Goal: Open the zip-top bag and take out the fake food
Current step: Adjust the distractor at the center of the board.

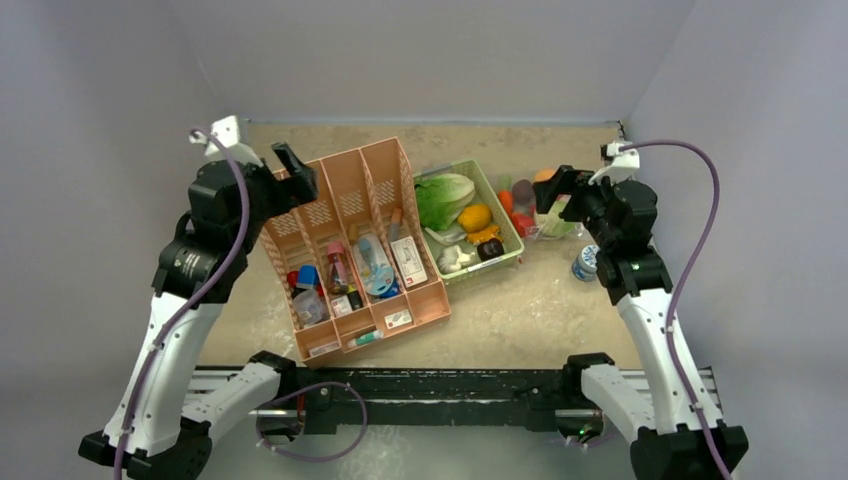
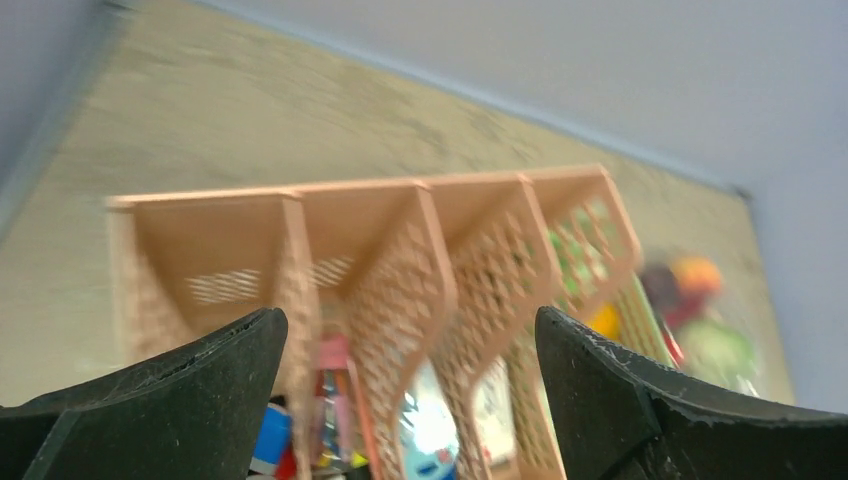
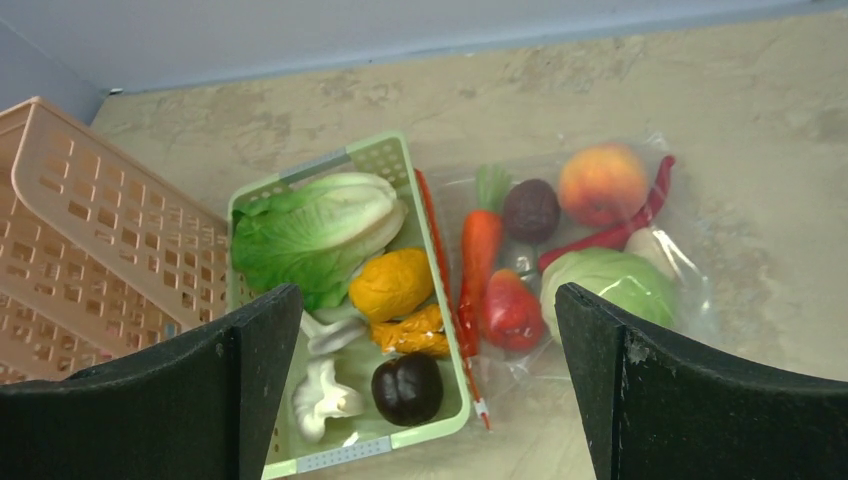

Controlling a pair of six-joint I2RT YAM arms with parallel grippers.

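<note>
Bag (image 3: 530, 265) of toy food (image 3: 605, 285): probably light, floppy, slippery.
Pinch at zip strip (image 3: 445, 270); left tool (image 2: 410, 315) and right tool (image 3: 425, 290) gape empty.

The zip-top bag (image 3: 690, 268) is made of clear, crinkled, glossy plastic, and the fake food (image 3: 601, 183) inside it of smooth, shiny plastic. The pale-green tray (image 3: 320, 165) and peach organiser (image 3: 100, 230) are moulded in perforated, matt plastic. The table (image 3: 700, 80) is finished in mottled, matt beige.
</note>
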